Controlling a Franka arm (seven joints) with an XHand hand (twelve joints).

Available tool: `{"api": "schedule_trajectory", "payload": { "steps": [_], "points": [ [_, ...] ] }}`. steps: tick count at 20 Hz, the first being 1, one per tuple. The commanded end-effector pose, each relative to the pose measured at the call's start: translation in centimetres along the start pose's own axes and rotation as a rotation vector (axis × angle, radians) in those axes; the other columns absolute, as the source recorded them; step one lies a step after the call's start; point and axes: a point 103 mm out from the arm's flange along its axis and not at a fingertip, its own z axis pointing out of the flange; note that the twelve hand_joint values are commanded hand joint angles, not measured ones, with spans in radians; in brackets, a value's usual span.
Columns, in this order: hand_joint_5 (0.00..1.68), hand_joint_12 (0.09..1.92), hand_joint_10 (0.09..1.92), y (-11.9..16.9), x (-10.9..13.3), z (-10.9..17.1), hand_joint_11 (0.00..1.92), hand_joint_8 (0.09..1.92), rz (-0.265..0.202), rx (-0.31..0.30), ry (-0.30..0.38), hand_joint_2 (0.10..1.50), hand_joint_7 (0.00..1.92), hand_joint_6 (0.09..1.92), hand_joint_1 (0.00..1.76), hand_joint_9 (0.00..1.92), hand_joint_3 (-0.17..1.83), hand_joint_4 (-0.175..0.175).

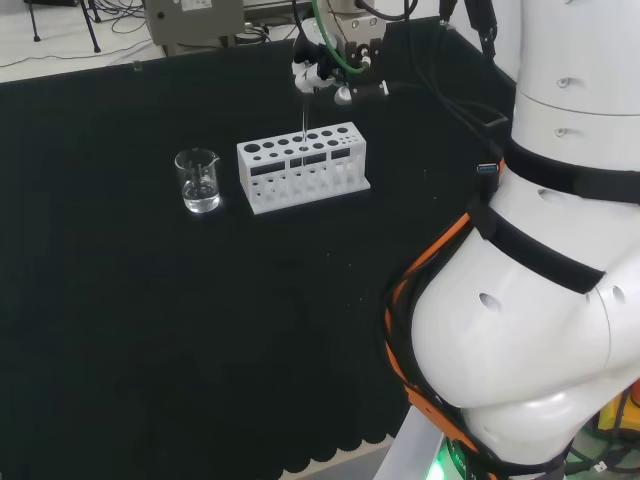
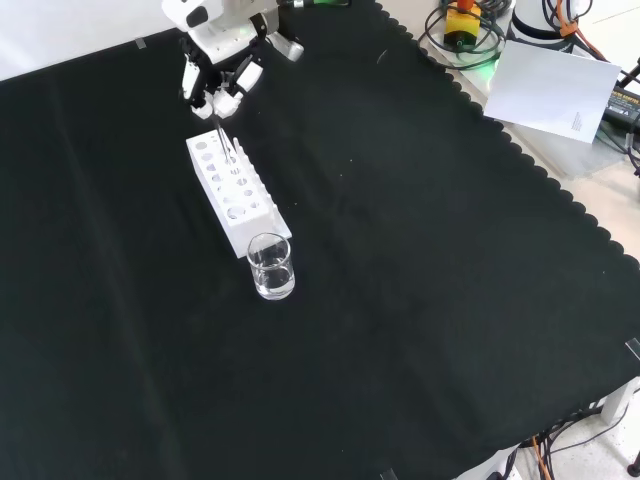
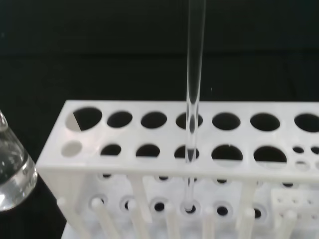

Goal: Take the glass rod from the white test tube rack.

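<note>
- The hand (image 2: 222, 72) hung above the far end of the white test tube rack (image 1: 303, 166), as the front view showed it, with its fingers (image 2: 228, 99) curled down round the top of the glass rod (image 3: 193, 107); they appeared to pinch it, though the contact itself was too small to make out plainly.
- The glass rod stood upright straight below the fingers. The wrist view showed it passing through a hole in the rack's upper plate, with its tip down near a socket in the lower plate, so it was not yet free.
- A small glass beaker (image 1: 198, 180) holding a little clear liquid stood on the bench (image 2: 420, 280), just off the rack's other end and well away from the fingers.
- The step in hand looked like the lift out. To do it well, the pull should run straight up along the rod's own line, so the rod stays centred in its hole and does not scrape the rim or tip the rack.
- Sideways travel should wait until the tip has cleared the upper plate; a slanted draw could snap the rod.
</note>
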Motion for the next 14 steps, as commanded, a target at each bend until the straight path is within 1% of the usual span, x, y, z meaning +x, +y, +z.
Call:
{"api": "schedule_trajectory", "payload": {
  "steps": [1,4,6,8,14],
  "points": [
    [1.13,0.96,0.99,-0.9,1.2,-3.1,1.75,1.18,0.035,-0.119,-0.013,1.13,1.41,0.81,1.2,1.72,-0.17,-0.175],
    [1.17,0.91,0.94,-1.6,1.6,-4.8,1.75,1.15,0.043,-0.118,-0.011,1.11,1.45,0.74,1.2,1.75,-0.17,-0.175],
    [1.18,0.89,0.93,-2.0,1.7,-5.7,1.75,1.14,0.035,-0.104,-0.008,1.11,1.46,0.72,1.21,1.75,-0.17,-0.175],
    [1.18,0.88,0.92,-2.4,1.8,-6.3,1.75,1.13,0.028,-0.089,-0.014,1.11,1.46,0.72,1.21,1.75,-0.17,-0.175],
    [1.2,0.85,0.91,-3.9,1.7,-7.6,1.76,1.12,0.033,-0.078,-0.019,1.1,1.47,0.69,1.21,1.76,-0.17,-0.175]
  ]
}}
